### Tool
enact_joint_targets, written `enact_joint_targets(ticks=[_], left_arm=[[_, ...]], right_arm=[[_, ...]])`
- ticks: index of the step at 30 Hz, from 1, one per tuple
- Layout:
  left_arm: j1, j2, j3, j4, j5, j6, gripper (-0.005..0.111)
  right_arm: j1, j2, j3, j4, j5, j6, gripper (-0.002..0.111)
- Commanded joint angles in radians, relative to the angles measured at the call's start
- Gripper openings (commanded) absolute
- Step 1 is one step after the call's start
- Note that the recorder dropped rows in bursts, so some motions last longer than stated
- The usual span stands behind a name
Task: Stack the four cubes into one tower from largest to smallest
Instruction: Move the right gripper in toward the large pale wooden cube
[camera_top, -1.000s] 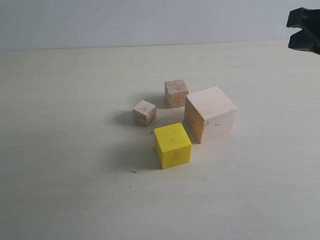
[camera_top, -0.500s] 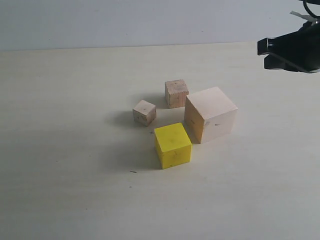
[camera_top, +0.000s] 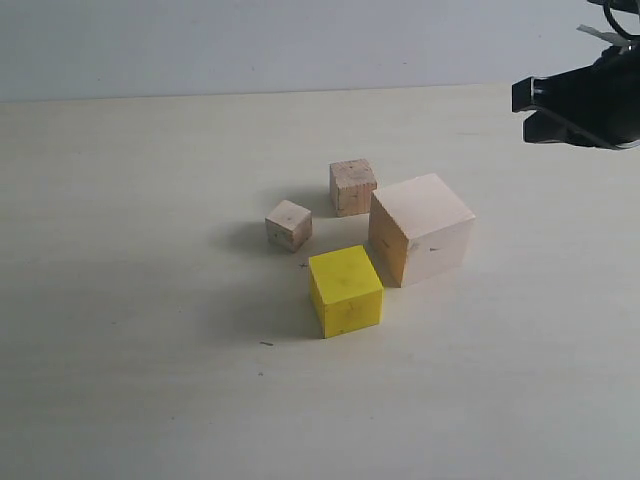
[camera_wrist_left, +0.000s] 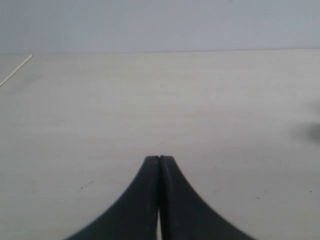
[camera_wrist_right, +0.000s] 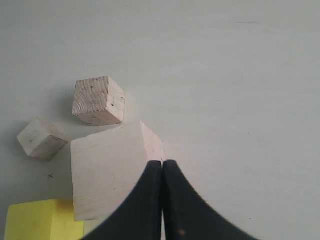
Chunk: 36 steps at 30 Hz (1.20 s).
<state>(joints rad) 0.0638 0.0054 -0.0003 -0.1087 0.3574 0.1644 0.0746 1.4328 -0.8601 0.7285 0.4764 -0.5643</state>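
Cubes: large cube (camera_top: 420, 230), yellow cube (camera_top: 346, 290), small cube (camera_top: 353, 187), smallest cube (camera_top: 289, 224), all unstacked
Left gripper (camera_wrist_left: 159, 159): clenched, empty
Right gripper (camera_wrist_right: 162, 162): clenched, empty

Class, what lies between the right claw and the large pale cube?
Only bare table. The exterior view shows the right claw apart from the large cube, with nothing between them.
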Motion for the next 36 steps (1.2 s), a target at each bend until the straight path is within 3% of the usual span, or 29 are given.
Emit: enact_joint_targets(ticks=[1, 6, 15, 21, 29, 36], left_arm=[[-0.004, -0.005, 0.0, 0.0, -0.206, 0.0, 0.0], [-0.004, -0.005, 0.0, 0.0, -0.47, 0.0, 0.0], [-0.004, -0.005, 0.0, -0.005, -0.553, -0.046, 0.0], [-0.004, 0.024, 0.0, -0.007, -0.454, -0.242, 0.0], [-0.012, 0.185, -0.057, -0.007, -0.384, -0.328, 0.0], [-0.128, 0.402, -0.243, -0.007, -0.25, -0.321, 0.0]], right_arm=[[0.001, -0.001, -0.007, -0.013, -0.007, -0.019, 0.0], [0.001, -0.001, -0.007, -0.03, -0.02, -0.019, 0.0], [0.001, 0.054, -0.007, -0.111, -0.049, -0.019, 0.0], [0.001, 0.16, -0.007, -0.065, -0.077, -0.015, 0.0], [0.001, 0.256, -0.08, -0.031, -0.017, -0.015, 0.0], [0.001, 0.33, -0.152, -0.033, 0.031, -0.015, 0.0]])
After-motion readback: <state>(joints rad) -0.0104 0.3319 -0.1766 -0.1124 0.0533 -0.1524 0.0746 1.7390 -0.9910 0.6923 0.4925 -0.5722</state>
